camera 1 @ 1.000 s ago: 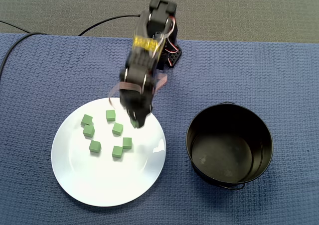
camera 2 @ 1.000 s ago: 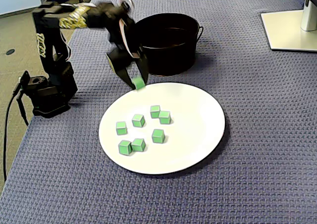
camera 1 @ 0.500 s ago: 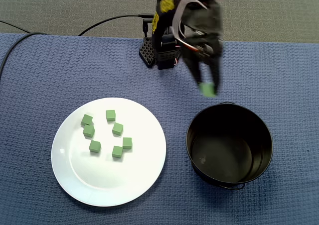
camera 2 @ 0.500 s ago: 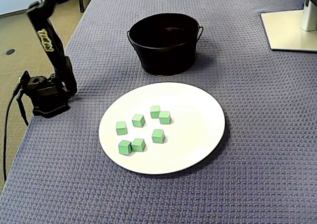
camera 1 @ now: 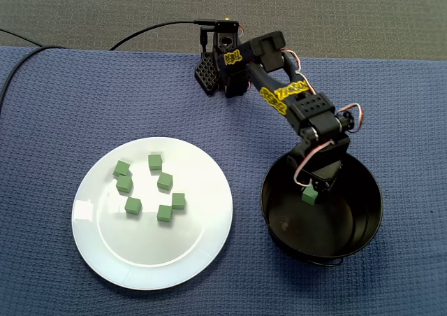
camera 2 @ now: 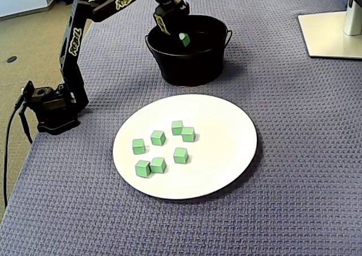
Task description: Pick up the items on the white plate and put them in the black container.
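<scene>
A white plate (camera 1: 150, 267) (camera 2: 226, 126) carries several green cubes (camera 1: 165, 181) (camera 2: 180, 154) grouped on its side nearer the arm base. To its right in a fixed view stands the black container (camera 1: 369, 221) (camera 2: 186, 69), a round pot with a wire handle. My gripper (camera 1: 309, 190) (camera 2: 181, 36) reaches down into the container's mouth. It is shut on one green cube (camera 1: 309, 196) (camera 2: 184, 39), held just below rim height. The container floor beneath it looks bare.
The arm base (camera 1: 223, 71) (camera 2: 51, 106) sits at the edge of the blue cloth, with a black cable (camera 1: 154, 28) running off to the left. A white monitor stand (camera 2: 331, 32) occupies the far right corner.
The gripper lifted a cube from the plate's edge, swung high across to the container, and has now lowered into its mouth with the cube. The cubes left on the plate have not moved.
</scene>
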{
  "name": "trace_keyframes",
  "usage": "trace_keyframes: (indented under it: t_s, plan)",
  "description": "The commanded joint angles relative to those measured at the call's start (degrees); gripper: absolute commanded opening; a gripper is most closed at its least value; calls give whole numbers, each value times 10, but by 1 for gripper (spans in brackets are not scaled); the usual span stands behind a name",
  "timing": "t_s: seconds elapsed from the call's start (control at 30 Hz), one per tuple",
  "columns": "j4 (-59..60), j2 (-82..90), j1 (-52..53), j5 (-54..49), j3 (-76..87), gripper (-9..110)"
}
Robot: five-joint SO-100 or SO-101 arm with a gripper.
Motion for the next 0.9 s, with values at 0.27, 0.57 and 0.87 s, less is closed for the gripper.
trace_keyframes:
  t_s: [0.27, 0.57, 0.87]
  plan:
    - [120, 168, 30, -195, -41, 29]
    - [127, 359, 315, -685, 101, 28]
    - [-15, 307, 461, -820, 243, 32]
